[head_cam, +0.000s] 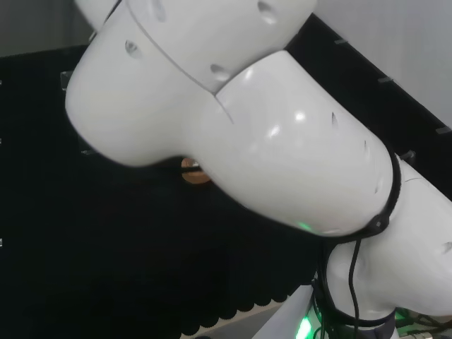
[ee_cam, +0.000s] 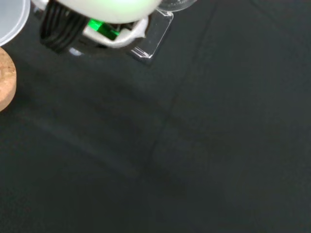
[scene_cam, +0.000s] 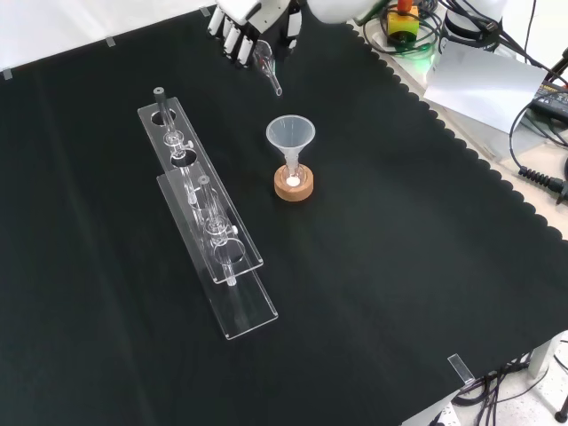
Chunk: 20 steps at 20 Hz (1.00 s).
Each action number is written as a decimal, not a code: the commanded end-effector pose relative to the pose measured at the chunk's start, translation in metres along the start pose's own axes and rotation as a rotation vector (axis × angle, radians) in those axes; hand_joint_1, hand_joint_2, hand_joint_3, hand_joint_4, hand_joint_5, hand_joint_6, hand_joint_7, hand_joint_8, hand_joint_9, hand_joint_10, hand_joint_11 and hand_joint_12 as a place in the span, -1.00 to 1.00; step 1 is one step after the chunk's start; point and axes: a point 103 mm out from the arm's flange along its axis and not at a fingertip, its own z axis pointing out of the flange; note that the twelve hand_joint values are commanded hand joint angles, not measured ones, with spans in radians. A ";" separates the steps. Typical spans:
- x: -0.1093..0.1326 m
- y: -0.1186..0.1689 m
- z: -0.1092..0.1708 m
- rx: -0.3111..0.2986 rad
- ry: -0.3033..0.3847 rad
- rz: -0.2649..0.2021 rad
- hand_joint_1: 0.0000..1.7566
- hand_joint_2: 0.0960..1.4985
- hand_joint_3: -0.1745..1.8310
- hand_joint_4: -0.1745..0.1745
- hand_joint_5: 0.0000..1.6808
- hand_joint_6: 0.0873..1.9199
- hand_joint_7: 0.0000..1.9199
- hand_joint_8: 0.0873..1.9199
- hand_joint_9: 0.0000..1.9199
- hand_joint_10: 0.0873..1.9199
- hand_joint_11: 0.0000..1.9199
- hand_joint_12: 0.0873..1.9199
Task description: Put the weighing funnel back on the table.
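In the front view the hand (scene_cam: 244, 22) hangs above the far edge of the cloth, its fingers curled round the weighing funnel (scene_cam: 267, 67). That small clear piece is held in the air with its short stem slanting down toward the cloth. It is a little beyond the big funnel (scene_cam: 290, 135), which stands mouth up in a small flask on a cork ring (scene_cam: 294, 185). The wrist view has a blurred white part of the hand (ee_cam: 107, 7), the cork ring (ee_cam: 4, 80) and the big funnel's rim (ee_cam: 9, 19). In the head view the cork ring (head_cam: 192, 171) peeks from under the arm's white links.
Two long clear racks (scene_cam: 191, 169) (scene_cam: 232, 266) with glass pieces lie overlapping and staggered, left of the funnel in the front view. Cables and equipment (scene_cam: 404, 22) sit past the cloth's scalloped far right edge. Bare black cloth (scene_cam: 399, 266) spreads to the right of the funnel and nearer the camera.
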 end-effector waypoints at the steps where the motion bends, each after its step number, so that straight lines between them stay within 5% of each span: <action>1: -0.013 0.008 0.020 0.005 0.093 -0.017 0.27 -0.21 -0.09 1.00 0.44 -0.20 -0.23 -0.38 0.10 -0.70 -0.28 0.15; 20: -0.034 0.069 0.108 -0.020 0.323 -0.027 0.26 -0.21 -0.09 1.00 0.43 -0.19 -0.23 -0.38 0.10 -0.70 -0.28 0.14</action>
